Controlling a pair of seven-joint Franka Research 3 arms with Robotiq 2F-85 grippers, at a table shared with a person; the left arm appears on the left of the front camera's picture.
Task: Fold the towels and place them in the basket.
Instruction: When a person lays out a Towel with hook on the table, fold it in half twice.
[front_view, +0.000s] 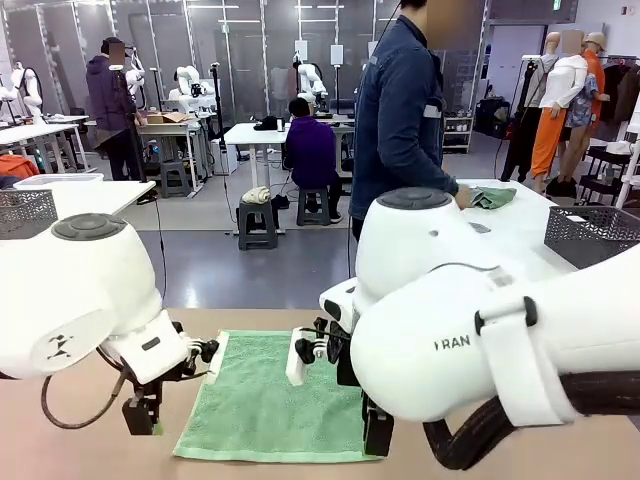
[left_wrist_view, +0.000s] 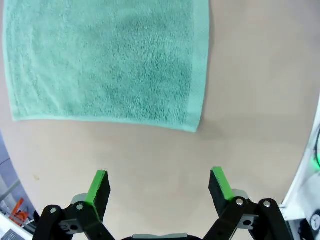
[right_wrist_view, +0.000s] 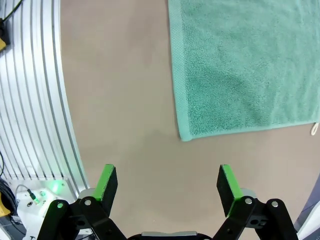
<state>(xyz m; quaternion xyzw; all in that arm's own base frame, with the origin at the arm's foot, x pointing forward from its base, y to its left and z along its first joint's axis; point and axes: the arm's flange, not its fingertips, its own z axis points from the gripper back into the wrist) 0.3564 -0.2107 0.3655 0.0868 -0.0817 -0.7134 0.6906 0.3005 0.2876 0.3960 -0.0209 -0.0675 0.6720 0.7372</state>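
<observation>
The mint green towel (front_view: 275, 400) lies spread flat on the tan table (left_wrist_view: 250, 100), between the two arms. The left gripper (left_wrist_view: 160, 182) hovers over bare tabletop just short of one towel corner, jaws wide apart and empty. The right gripper (right_wrist_view: 167, 180) hangs near another corner, equally wide, holding nothing. Farther off, a dark mesh basket (front_view: 590, 235) sits on a white table.

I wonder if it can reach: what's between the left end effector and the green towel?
Just bare table, seen in the left wrist view, between the left end effector and towel.
</observation>
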